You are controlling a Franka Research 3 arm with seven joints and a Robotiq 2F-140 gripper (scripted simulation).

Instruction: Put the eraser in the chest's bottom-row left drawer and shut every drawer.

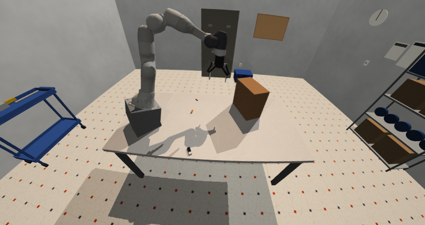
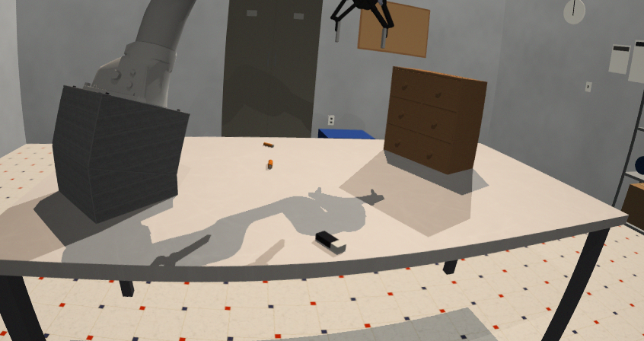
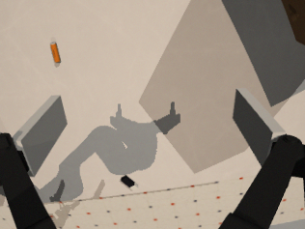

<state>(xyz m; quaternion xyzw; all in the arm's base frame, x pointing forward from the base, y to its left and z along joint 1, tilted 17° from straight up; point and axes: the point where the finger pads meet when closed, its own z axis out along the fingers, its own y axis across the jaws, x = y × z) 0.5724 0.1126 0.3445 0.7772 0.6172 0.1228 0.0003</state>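
— Six drawer fronts on the chest point(image 2: 431, 118), two per row, all shut. So, by the look of it, only the opening step: nothing pulled out, nothing picked up.

— Agreed. Standing upright on the desk point(image 2: 518, 212), drawers turned toward the near left. Pincer point(image 2: 360, 26) high above, between the arm's pedestal point(image 2: 116, 154) and the chest, spread to its widest and holding nothing.

— Next move, probably: down to the bottom row, left drawer point(image 2: 402, 141), fingers closing on its small knob, then a straight pull. No stops on the drawers, so a short pull only, just enough gap for a drop. Alternatively the eraser first, but then nowhere open to put it.

— And the eraser point(image 2: 329, 242)?

— Lying near the front edge of the desk, well apart from the chest, black sleeve with a pale end, just outside the arm's shadow. Also seen in the wrist view point(image 3: 127, 181), tiny.

— Two small orange bits point(image 2: 269, 163) farther back, to be left alone. Too small to name.

— Hard to make out: knobs mere dots in the exterior view, drawer fronts hidden altogether in the top view, chest barely a dark corner in the wrist view. Upper arm cut off at the exterior frame's top.
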